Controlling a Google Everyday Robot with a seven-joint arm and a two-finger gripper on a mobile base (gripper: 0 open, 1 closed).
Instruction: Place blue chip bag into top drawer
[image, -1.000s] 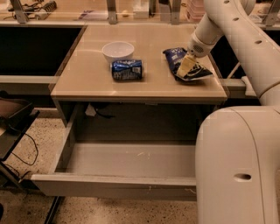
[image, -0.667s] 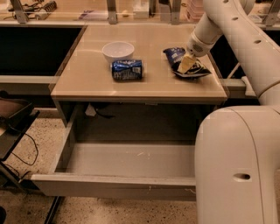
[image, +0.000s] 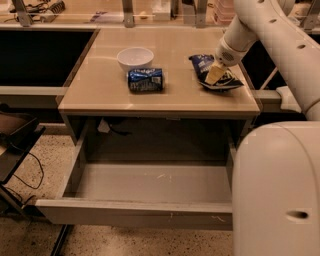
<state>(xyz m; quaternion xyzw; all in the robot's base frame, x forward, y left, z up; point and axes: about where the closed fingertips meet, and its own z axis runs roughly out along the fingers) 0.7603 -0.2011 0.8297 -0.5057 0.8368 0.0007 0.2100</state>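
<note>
The blue chip bag (image: 229, 81) lies on the right rear part of the tan table top (image: 170, 100). It is dark navy, crinkled, with white lettering. My gripper (image: 215, 74) reaches down from the upper right on the white arm and sits on the middle of the bag, covering part of it. The top drawer (image: 135, 214) is pulled out wide open below the table. It is grey and shallow, and nothing shows inside it.
A small blue drink can (image: 145, 80) lies on its side mid-table, with a white bowl (image: 135, 57) just behind it. My white robot body (image: 280, 190) fills the lower right, next to the drawer's right end. Dark recessed bays flank the table.
The bag's outline has shifted slightly under the gripper, its left end drawn in a little. The gripper stays at the same spot. The can, bowl and drawer have not moved.
</note>
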